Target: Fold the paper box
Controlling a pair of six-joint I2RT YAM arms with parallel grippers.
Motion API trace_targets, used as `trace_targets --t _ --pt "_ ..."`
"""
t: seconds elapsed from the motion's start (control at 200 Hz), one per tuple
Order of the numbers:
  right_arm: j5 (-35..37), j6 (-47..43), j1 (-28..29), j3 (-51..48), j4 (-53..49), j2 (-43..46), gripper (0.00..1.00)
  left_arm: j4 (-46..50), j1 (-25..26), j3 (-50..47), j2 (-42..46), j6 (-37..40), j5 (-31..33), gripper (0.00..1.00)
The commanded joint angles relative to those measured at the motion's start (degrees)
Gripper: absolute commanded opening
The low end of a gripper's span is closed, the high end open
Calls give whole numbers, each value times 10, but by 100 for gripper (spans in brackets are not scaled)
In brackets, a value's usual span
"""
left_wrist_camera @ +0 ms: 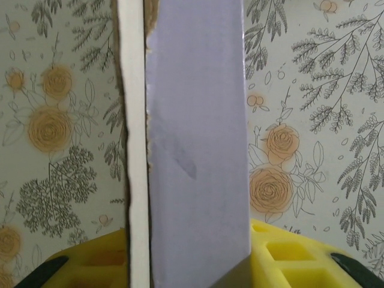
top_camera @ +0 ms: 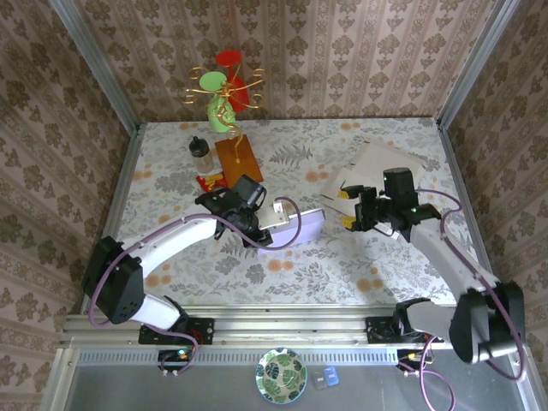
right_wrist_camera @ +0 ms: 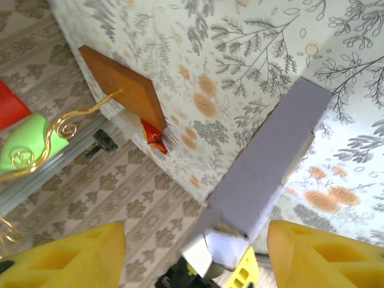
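Note:
The paper box (top_camera: 300, 228) is lavender with a white edge. It is held just above the middle of the floral table. My left gripper (top_camera: 257, 218) is shut on its left end. In the left wrist view the paper box (left_wrist_camera: 198, 150) runs straight up between the yellow fingers (left_wrist_camera: 300, 258), and its white flap edge (left_wrist_camera: 135, 150) is on the left. My right gripper (top_camera: 348, 210) stands open a little to the right of the box's free end, touching nothing. From the right wrist the paper box (right_wrist_camera: 270, 168) lies ahead, beyond the wide-apart yellow fingers (right_wrist_camera: 66, 258).
A wooden base (top_camera: 238, 158) with a gold wire stand and coloured cups stands at the back. A small bottle (top_camera: 201, 154) and a red packet (top_camera: 210, 180) sit beside it. A flat tan sheet (top_camera: 381, 167) lies at the right, and a patterned plate (top_camera: 281, 375) in front of the table.

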State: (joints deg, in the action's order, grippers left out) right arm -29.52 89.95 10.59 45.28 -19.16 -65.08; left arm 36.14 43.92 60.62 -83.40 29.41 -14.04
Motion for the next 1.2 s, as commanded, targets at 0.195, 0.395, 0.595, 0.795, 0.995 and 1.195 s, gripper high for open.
trace_targets --t 0.195,0.395,0.595,0.795,0.995,1.195 --pt "287 -27 226 -43 4 87 55 71 5 25 -5 -34 22 37" --pt "276 -17 257 -32 58 28 55 67 9 26 -5 -36 30 37" --pt "276 -16 286 -13 80 -21 54 63 11 23 -5 -39 37 39" --pt "285 -15 293 -6 105 -45 54 54 15 17 -4 -44 41 39" --pt "282 -7 297 -12 123 -70 52 47 16 16 -4 -43 45 40" --pt "278 3 299 -16 90 -86 42 41 18 17 -1 -45 52 45"
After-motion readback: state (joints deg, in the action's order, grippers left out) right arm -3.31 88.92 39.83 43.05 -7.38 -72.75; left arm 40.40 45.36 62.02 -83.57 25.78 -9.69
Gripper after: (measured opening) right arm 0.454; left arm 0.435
